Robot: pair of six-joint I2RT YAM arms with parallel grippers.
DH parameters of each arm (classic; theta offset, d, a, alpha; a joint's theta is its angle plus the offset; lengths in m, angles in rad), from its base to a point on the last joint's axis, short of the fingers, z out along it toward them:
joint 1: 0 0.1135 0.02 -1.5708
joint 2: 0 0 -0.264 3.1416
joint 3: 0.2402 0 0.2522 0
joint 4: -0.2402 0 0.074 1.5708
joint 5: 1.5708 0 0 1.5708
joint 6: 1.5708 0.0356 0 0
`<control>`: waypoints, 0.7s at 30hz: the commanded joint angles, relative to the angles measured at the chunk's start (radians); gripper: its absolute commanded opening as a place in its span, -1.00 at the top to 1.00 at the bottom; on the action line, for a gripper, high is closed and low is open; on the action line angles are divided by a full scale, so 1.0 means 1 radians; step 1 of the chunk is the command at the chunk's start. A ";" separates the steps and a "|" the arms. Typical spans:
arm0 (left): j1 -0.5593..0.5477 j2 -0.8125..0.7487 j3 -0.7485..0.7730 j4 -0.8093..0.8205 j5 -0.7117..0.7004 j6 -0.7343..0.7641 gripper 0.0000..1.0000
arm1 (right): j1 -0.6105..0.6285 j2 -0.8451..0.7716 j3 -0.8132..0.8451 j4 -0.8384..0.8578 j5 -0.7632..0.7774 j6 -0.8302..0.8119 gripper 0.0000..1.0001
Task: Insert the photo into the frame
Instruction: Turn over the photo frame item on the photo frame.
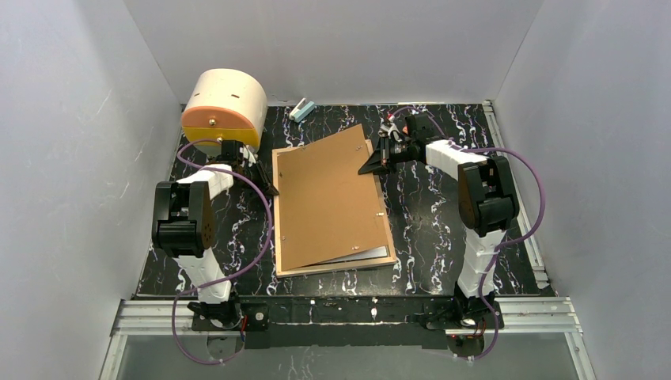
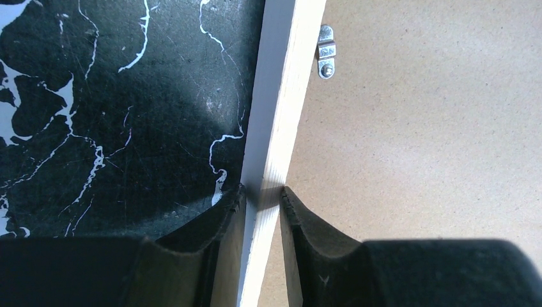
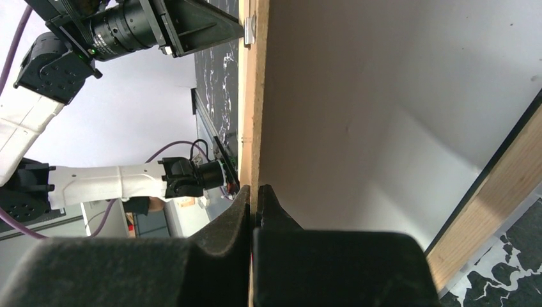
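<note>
Brown backing board [image 1: 328, 198] stands tilted, pinched by right pincer [image 3: 255, 195]; left pincer [image 2: 262, 195] clamps the frame [image 2: 275, 128] rim on the tabletop [image 1: 427, 222] — photo [image 3: 396, 115] apparently inside, board not yet lowered.

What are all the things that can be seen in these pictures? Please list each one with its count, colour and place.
frame: one, light wood rim, flat at the table's middle
backing board: one, brown, over the frame, its right side lifted
white sheet: one, white, showing under the board's near right corner; perhaps the photo
metal clip: at least one, silver, near the board's left edge
round container: one, cream and orange, far left corner
small object: one, pale teal and white, far edge
table: one, black with white veins
left gripper: one, black, closed on the frame's left rim
right gripper: one, black, closed on the board's raised edge
</note>
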 commanded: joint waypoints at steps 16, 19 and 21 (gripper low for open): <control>-0.005 -0.024 -0.016 -0.037 0.011 0.015 0.52 | -0.007 0.032 -0.028 0.114 0.128 -0.100 0.91; -0.005 -0.022 -0.015 -0.035 0.013 0.016 0.52 | -0.006 0.044 -0.028 0.107 0.141 -0.120 0.90; -0.004 -0.021 -0.015 -0.034 0.015 0.016 0.52 | -0.007 0.055 -0.015 0.096 0.150 -0.140 0.89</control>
